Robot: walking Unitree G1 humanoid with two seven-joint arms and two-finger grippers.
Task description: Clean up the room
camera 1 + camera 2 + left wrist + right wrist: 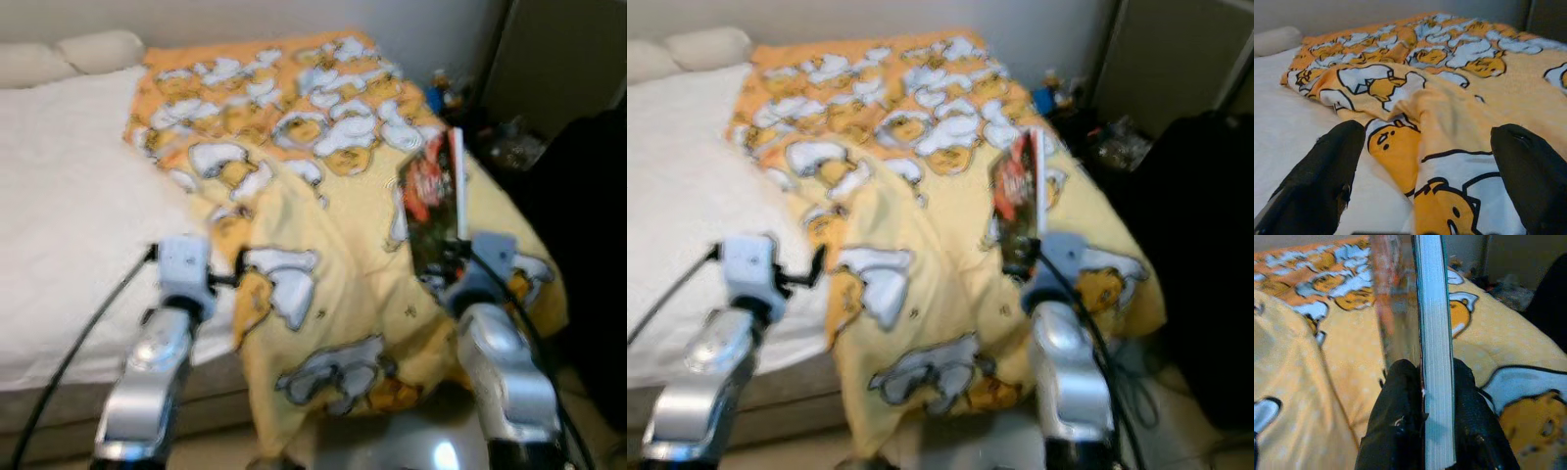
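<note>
A yellow and orange cartoon-print blanket [333, 176] lies rumpled over the right half of a bed with a white sheet [69, 215]. My right gripper [1436, 396] is shut on a thin book [433, 196] with a dark red cover, holding it upright on its edge above the blanket's right side. The book's white page edge [1434, 333] sits between the black fingers [1400, 416]. My left gripper [1425, 181] is open, low over the blanket's folded left edge [1400, 98], where the blanket meets the sheet, with nothing between its fingers.
Two pale pillows [69, 54] lie at the bed's head. A dark cluttered area [509, 137] with small objects lies right of the bed, along with a large black shape [1205, 255]. The bed's front edge [59, 392] is close below my arms.
</note>
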